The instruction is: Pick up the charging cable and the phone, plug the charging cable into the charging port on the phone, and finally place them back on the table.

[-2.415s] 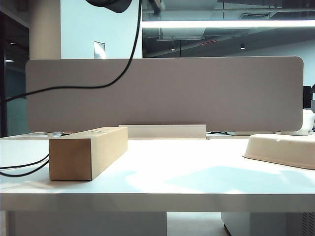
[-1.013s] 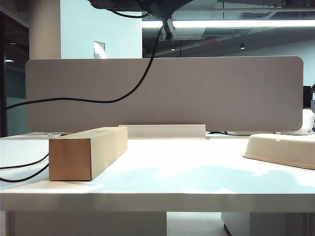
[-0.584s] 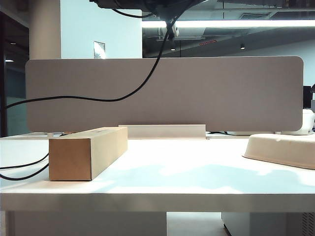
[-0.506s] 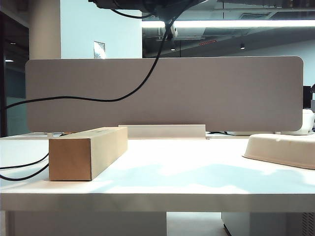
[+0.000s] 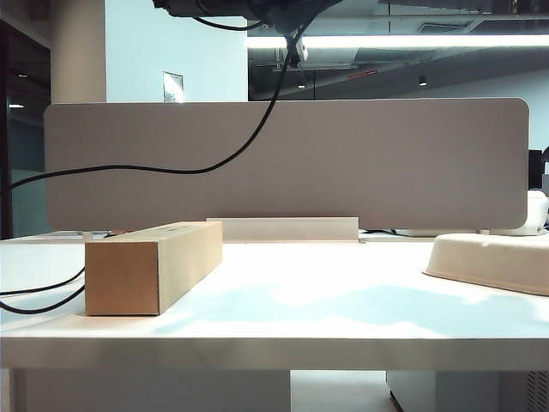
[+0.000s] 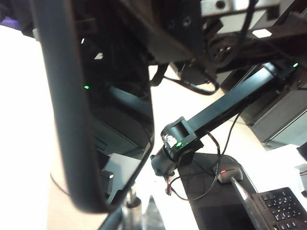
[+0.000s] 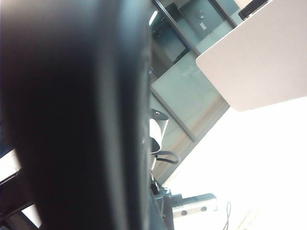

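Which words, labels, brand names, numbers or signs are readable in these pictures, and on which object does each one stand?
None can be read.
Small sign on the far wall: too small and blurred to read.
Keyboard keys in the left wrist view: markings too small to read.
Cardboard box: no print visible.

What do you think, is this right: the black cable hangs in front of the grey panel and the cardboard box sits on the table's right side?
Not quite. The exterior view shows the cardboard box on the left side of the table; the black cable does hang before the grey panel. Both grippers, shut, are raised above that view.
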You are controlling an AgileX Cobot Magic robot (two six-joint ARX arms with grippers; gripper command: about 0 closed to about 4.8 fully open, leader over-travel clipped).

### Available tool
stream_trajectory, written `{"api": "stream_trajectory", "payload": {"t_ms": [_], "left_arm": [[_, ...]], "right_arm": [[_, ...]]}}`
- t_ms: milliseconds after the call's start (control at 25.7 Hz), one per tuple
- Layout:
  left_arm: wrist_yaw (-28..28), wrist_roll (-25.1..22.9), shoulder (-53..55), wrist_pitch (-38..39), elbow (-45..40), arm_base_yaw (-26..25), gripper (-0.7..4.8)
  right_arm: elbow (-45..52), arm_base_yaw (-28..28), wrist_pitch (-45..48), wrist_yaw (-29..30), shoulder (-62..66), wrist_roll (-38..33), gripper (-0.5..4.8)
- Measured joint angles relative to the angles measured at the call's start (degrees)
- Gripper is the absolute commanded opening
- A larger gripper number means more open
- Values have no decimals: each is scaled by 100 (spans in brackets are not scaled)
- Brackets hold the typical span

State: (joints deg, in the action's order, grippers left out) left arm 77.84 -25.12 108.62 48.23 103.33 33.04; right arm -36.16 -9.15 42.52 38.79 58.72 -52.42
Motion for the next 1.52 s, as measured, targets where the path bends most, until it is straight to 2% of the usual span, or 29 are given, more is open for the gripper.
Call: {"api": "stream_trajectory", "payload": {"t_ms": [857, 1130, 1402, 1519], "left_arm": [[13, 59, 79, -219, -2, 133, -6], [17, 1003, 79, -1032, -22, 151, -6], [-4, 1191, 83, -1023, -35, 153, -5], [-249, 1191, 83, -896, -33, 151, 32]], "right_arm": [[0, -2, 7, -13, 0, -138, -5], [-2, 4, 57, -85, 0, -136, -6], [-15, -44, -44, 59, 39, 129, -5], [-13, -42, -118, -101, 55, 201, -5]]}}
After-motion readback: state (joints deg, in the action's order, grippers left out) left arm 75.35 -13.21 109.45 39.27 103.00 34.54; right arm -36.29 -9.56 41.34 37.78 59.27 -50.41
